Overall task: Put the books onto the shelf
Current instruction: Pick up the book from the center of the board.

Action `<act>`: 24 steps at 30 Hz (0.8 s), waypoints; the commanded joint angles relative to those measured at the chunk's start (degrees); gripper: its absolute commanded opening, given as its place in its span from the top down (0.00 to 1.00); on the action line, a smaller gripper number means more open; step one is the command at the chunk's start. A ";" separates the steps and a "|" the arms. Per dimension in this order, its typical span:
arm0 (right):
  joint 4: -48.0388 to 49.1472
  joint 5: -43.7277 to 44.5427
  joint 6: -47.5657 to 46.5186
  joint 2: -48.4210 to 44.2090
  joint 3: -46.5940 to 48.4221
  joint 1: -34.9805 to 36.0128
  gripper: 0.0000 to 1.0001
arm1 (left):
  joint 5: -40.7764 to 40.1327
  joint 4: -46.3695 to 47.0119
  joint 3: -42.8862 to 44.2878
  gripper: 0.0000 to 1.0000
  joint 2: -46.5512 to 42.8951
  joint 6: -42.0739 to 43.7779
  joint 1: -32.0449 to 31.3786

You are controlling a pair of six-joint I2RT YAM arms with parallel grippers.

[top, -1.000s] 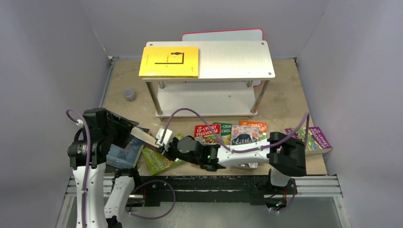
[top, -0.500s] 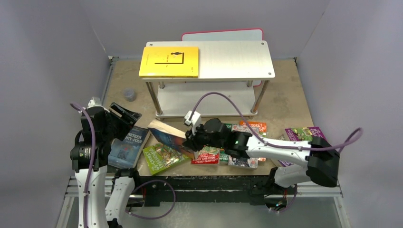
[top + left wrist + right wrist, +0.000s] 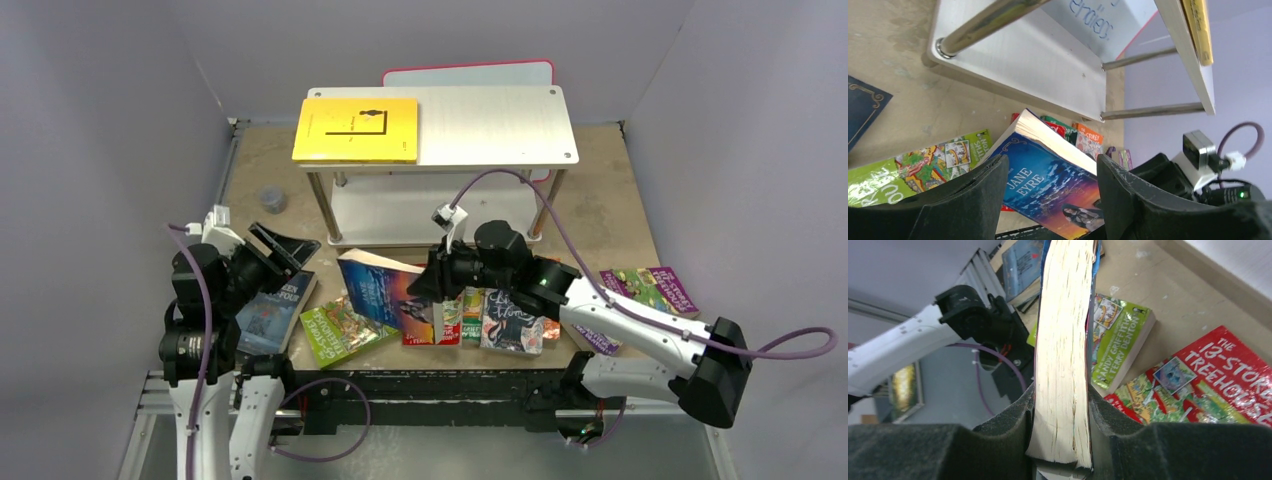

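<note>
- The right gripper (image 3: 432, 284) was clamped on a blue "Jane Eyre" paperback (image 3: 385, 292). Its fingers pressed both covers, with the page block between them facing the wrist camera.
- The held book was lifted and tilted over the near middle of the table (image 3: 610, 200). It hung just near of the front edge of the shelf (image 3: 500, 125), whose lower board lay behind it.
- Below it lay a green paperback (image 3: 340, 330) and, to the right, a red "13-Storey Treehouse" book (image 3: 440, 322), both flat on the table.
- The left gripper (image 3: 283, 252) stood wide open with nothing in it. It was left of the held book, apart from it, above a dark blue book (image 3: 268, 312) at the near left.
- A yellow book (image 3: 357, 130) lay flat on the left half of the shelf's top board, reaching its left and near edges. The right half showed bare metal out to the corner screws.
- The lower board showed bare between the thin legs.
- A floral book (image 3: 510, 320) lay right of the red one, and more colourful paperbacks (image 3: 655, 290) lay near the right wall.
- Bare tabletop ran between the shelf's right legs and those books.
- A small grey cup (image 3: 272, 200) stood far left, and a pink-edged board (image 3: 470, 72) stood behind the shelf.
</note>
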 commanded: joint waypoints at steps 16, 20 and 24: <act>16.12 -12.09 26.15 -7.29 18.02 -4.78 1.00 | 17.11 6.22 -2.41 0.28 -4.05 5.30 -0.86; 17.70 -15.35 28.02 -6.90 20.19 -4.78 1.00 | 18.08 7.92 -0.74 0.28 -3.41 5.29 -1.45; 18.16 -16.09 29.08 -7.44 20.41 -4.80 1.00 | 21.67 12.90 1.13 0.28 -3.23 2.82 -1.85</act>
